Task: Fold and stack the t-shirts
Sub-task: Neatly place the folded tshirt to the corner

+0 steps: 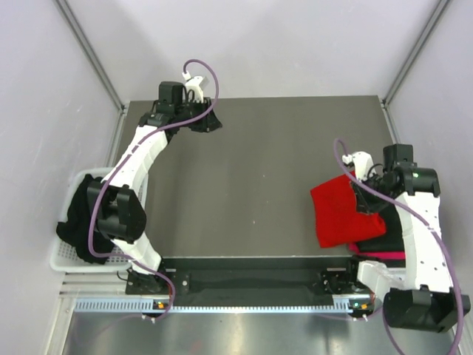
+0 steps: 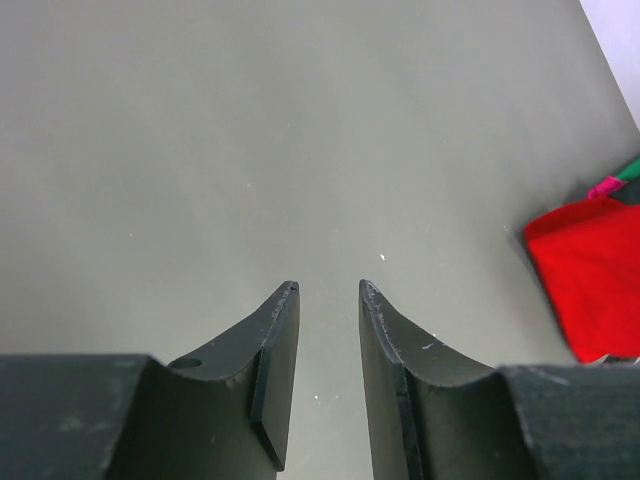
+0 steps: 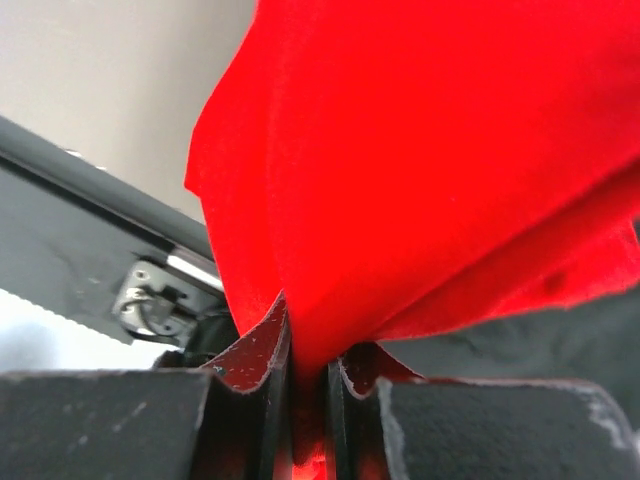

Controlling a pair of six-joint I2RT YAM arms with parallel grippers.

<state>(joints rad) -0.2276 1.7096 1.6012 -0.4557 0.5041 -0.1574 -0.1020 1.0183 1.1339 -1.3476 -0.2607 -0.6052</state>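
From above, we see the left arm (image 1: 140, 155) stretched to the desk's (image 1: 251, 170) 11 o'clock corner. Its left end effector (image 1: 207, 124) is well apart from any cloth, seemingly parked out of the way. The red shirt (image 1: 341, 211) lies at 3 o'clock, folded into a rough square, with the right arm (image 1: 421, 214) reaching into its edge. A pinkish-red shirt (image 1: 384, 254) peeks out beneath it toward 5 o'clock, probably the start of the stack. Some black shirts (image 1: 77, 222) wait in the white basket (image 1: 63, 260) at 8 o'clock, off the desk.

In the left wrist view, the fingers (image 2: 280, 350) stand apart with only bare desk between them. The red shirt shows at 3 o'clock.

In the right wrist view, the right end effector (image 3: 308, 370) is clamped on a fold of the red shirt, and the cloth rises away from it. We judge this grip serves to lift or drag the shirt toward the stack.
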